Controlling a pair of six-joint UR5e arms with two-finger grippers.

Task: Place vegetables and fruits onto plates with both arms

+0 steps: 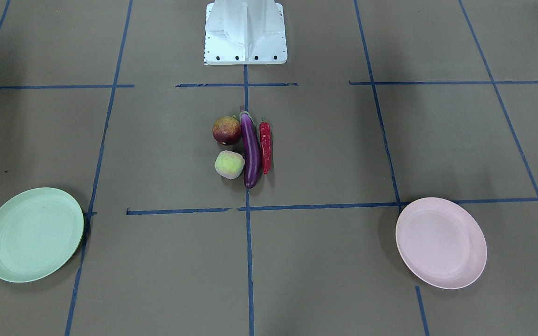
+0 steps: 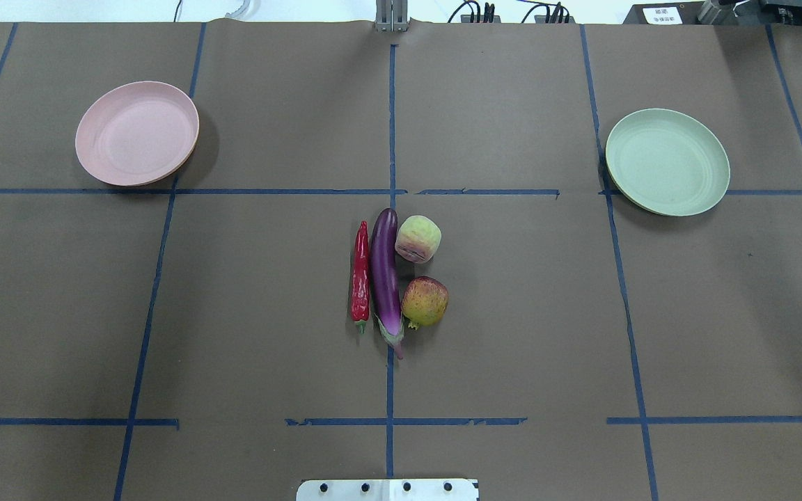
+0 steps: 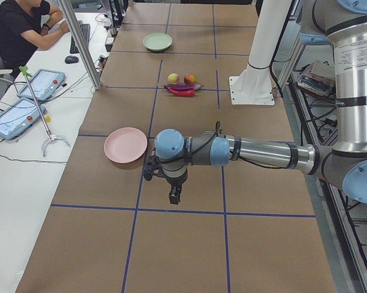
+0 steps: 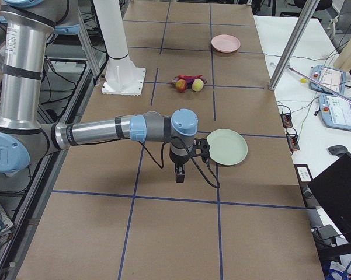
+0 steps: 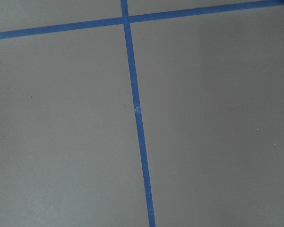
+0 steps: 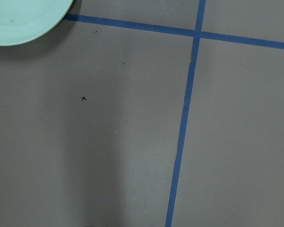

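**A:** Where was the produce?

**B:** The eggplant (image 2: 385, 275), chili (image 2: 360, 275), peach (image 2: 418, 239) and pomegranate (image 2: 425, 300) sat bunched on the counter (image 2: 512, 313), with the pink plate (image 2: 137, 133) and green plate (image 2: 667, 161) well apart. As for the left fingers (image 3: 173, 196) and right fingers (image 4: 179, 175), couldn't tell how wide.

A black x (image 6: 83, 98) marks the brown paper (image 6: 108, 156) (very small).

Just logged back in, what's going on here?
Nothing is picked up yet. The eggplant, chili pepper, peach and pomegranate lie bunched mid-table, and the pink plate and green plate sit empty. The left arm hangs near the pink plate, the right arm near the green one; whether their jaws are open is unclear.
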